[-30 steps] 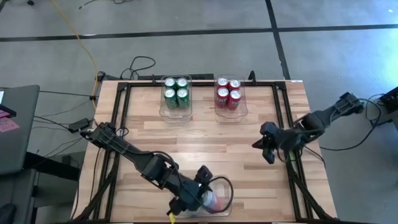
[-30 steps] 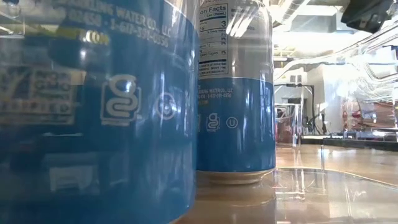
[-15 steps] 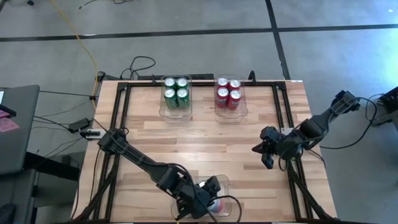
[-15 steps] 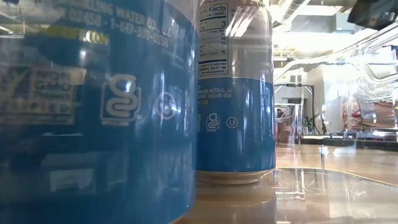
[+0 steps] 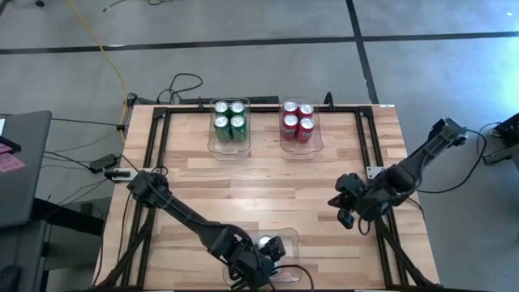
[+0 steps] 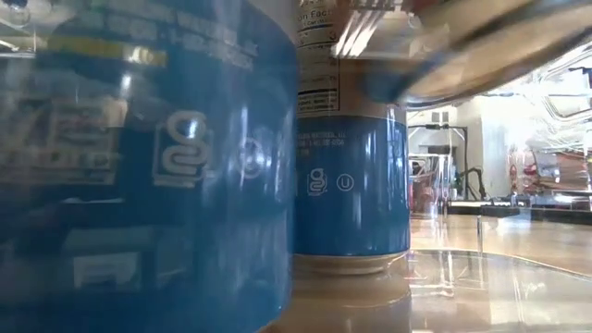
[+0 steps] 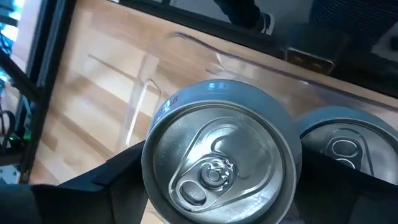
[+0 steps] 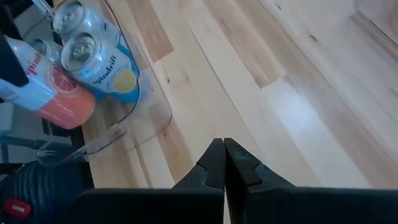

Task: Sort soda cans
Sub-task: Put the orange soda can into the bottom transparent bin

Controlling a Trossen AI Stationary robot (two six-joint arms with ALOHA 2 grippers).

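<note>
**Left end effector grips a can at the near bin**

Left end effector (image 5: 261, 261) is clamped on a silver-topped can (image 7: 217, 162), tilted at the clear bin (image 5: 293, 240) at the counter's (image 5: 268, 186) 6 o'clock edge. Right end effector (image 8: 224, 163), fingers together, hovers at 3 o'clock. Green cans (image 5: 229, 118) and red cans (image 5: 298, 118) sit binned at 12 o'clock.

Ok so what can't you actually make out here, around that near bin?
- High view: the left gripper covers the near bin, so its can count is hidden.
- Left wrist view: the second can is cut off by the edge.
- Low view: the blurred can fills part of the frame; its label is unreadable.
- Right wrist view: the pink can is partly hidden by the left arm.
</note>
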